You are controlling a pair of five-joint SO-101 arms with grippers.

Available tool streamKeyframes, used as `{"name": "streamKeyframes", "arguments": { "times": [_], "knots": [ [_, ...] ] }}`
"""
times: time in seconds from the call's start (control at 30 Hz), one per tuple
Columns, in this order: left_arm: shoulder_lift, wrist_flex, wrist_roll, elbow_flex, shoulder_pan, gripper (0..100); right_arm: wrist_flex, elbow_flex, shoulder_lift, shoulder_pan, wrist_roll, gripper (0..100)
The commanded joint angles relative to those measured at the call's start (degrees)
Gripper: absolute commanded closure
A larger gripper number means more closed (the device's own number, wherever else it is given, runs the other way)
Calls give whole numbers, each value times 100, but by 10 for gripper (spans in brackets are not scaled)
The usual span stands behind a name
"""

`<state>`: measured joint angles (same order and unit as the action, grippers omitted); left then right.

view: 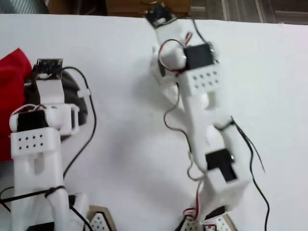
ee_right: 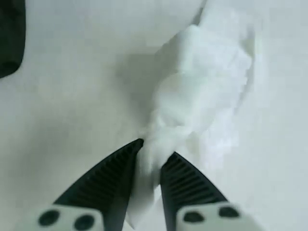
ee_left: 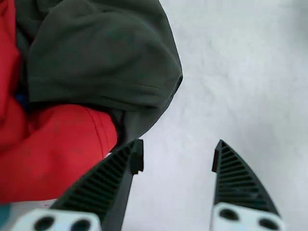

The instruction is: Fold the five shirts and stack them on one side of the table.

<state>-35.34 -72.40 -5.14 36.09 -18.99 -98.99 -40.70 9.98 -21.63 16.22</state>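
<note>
Pinching a bunched ridge of the white shirt (ee_right: 211, 72), the right tool (ee_right: 153, 153) has its jaws pressed onto the cloth, which lies crumpled on the white counter (ee_right: 57, 96) near the middle. To fold well from this hold, I judge the cloth should be lifted only enough to free it and then drawn out flat, because a grip on a bunch tends to drag several layers together and leave wrinkles. White on white makes the hem hard to find, so the edge is worth checking before any fold. The left tool (ee_left: 179, 147) hangs with jaws spread and nothing between them, just beside the dark grey shirt (ee_left: 96, 57), which lies partly under the red shirt (ee_left: 48, 154) at the left edge of the counter. It could pin the far side of the white shirt so the pull stretches the cloth rather than slides it. That left pile looks the natural spot for the stack.
</note>
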Motion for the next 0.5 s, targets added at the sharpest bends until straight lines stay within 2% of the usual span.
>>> {"name": "streamKeyframes", "arguments": {
  "times": [0.0, 0.33, 0.47],
  "knots": [
    [-114, 149, -26, -22, 62, 748, -40, -132, -1007, -48, 35, 979],
    [-114, 149, -26, -22, 70, 746, -4, -149, -2448, -268, 35, 979],
    [-114, 141, -26, -13, 299, 745, 13, -149, -2976, -453, 35, 979]
  ]
}}
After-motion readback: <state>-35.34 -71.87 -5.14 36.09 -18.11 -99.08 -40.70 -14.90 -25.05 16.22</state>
